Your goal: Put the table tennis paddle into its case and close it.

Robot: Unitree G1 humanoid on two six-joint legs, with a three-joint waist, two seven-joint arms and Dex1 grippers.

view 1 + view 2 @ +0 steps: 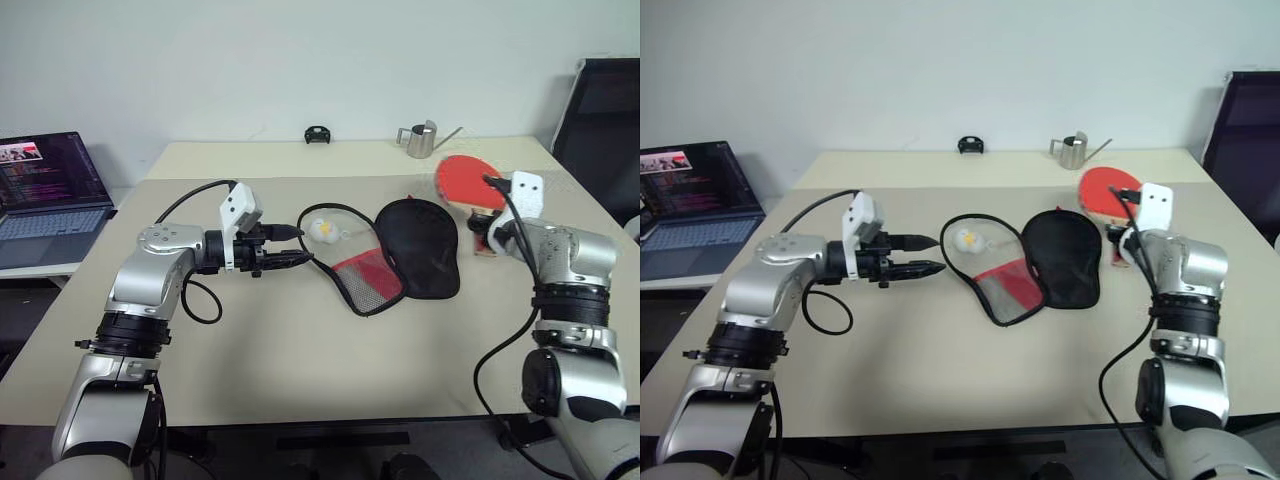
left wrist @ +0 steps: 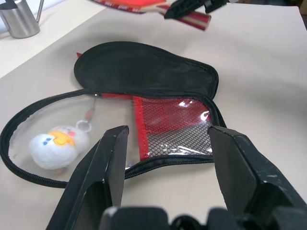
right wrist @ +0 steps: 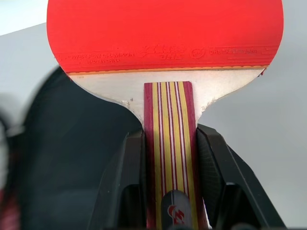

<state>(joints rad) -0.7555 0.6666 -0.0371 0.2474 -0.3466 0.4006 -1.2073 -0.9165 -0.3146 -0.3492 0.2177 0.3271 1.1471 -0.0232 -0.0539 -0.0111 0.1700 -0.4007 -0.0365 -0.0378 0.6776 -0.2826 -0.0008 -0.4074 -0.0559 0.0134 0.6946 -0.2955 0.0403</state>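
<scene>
Gripping the paddle's striped handle, right claw (image 3: 170, 158) holds the table tennis paddle (image 1: 470, 181) off the tabletop (image 1: 300, 350), red face pointing up, just beyond the case's right edge. Left claw (image 1: 290, 247) hovers with fingers spread, empty, just left of the case (image 1: 395, 255). Case lies unzipped mid-tabletop, black flap folded right, mesh pocket and a small white duck keychain (image 1: 322, 229) showing. Further back: metal pitcher (image 1: 421, 140), small black object (image 1: 318, 135); laptop (image 1: 45, 190) far left.

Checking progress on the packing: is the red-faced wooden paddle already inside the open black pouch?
No, the red-faced wooden paddle is outside the open black pouch, its handle clamped in the right tool.
</scene>
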